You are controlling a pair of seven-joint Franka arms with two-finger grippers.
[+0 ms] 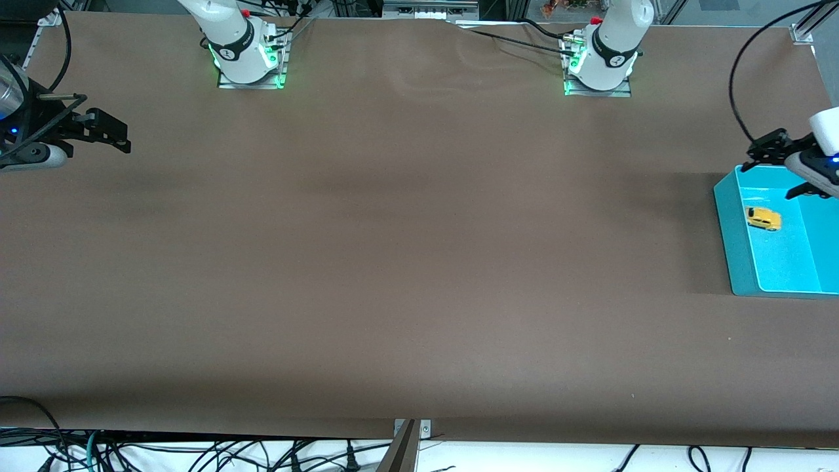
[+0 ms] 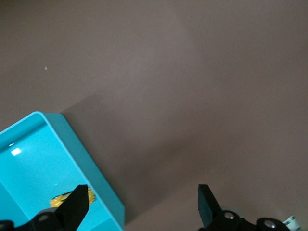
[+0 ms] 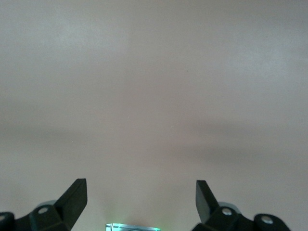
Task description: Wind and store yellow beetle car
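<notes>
The yellow beetle car point(image 1: 763, 218) lies inside a turquoise bin point(image 1: 731, 229) at the left arm's end of the brown table point(image 1: 393, 262), on the bin's floor close to the wall that faces the table's middle (in the left wrist view only a sliver of yellow point(image 2: 60, 199) shows past a fingertip). The left gripper point(image 1: 780, 167) hangs in the air over the bin's edge nearest the robot bases, its wrist reaching in from the table's end, fingers point(image 2: 77, 204) spread wide and grasping nothing. The right gripper point(image 1: 108, 131) hovers over bare table at the right arm's end, well apart from the bin, pointing almost straight down with its fingers point(image 3: 74, 197) also parted and empty.
</notes>
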